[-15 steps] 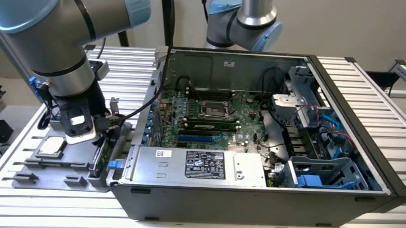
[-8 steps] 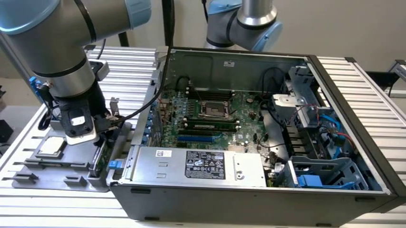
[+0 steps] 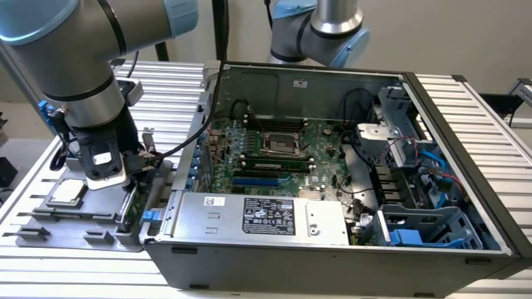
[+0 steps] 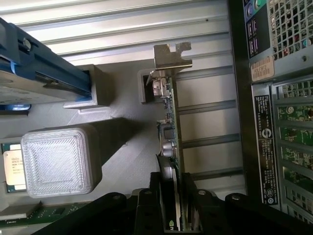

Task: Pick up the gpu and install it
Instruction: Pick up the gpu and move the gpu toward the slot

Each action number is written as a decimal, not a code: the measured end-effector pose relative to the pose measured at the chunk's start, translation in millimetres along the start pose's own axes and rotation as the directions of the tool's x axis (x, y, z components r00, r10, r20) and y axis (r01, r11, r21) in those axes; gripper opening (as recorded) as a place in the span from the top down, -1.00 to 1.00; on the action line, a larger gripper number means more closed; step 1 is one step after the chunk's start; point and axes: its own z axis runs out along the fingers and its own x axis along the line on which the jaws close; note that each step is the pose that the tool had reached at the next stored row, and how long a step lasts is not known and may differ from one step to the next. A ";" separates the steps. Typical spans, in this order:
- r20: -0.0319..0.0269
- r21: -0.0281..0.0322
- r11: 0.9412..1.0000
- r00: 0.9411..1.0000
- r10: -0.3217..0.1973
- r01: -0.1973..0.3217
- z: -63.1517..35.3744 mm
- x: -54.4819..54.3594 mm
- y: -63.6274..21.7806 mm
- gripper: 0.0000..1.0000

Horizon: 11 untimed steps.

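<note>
The graphics card (image 4: 172,127) stands on edge in the grey tray (image 3: 50,227) on the tabletop (image 3: 486,118), just beside the open computer case (image 3: 275,265). The claw (image 4: 175,198) straddles the card; whether it pinches it, I cannot tell.

1. My gripper (image 4: 173,215): black fingers (image 4: 190,205) parted, astride item 2.
2. gpu (image 4: 171,132): on edge in the grey holder (image 4: 122,132), running away from my fingers; silver bracket (image 4: 171,56) at its far end.
3. Computer case (image 4: 274,122): beyond one finger.
4. Processor chip (image 4: 12,169), blue-railed hard drive (image 4: 29,73): beyond the other finger.
</note>
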 end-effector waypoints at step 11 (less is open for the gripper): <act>-0.004 0.000 1.000 1.000 -0.008 0.008 0.0 2.6 -0.4 0.45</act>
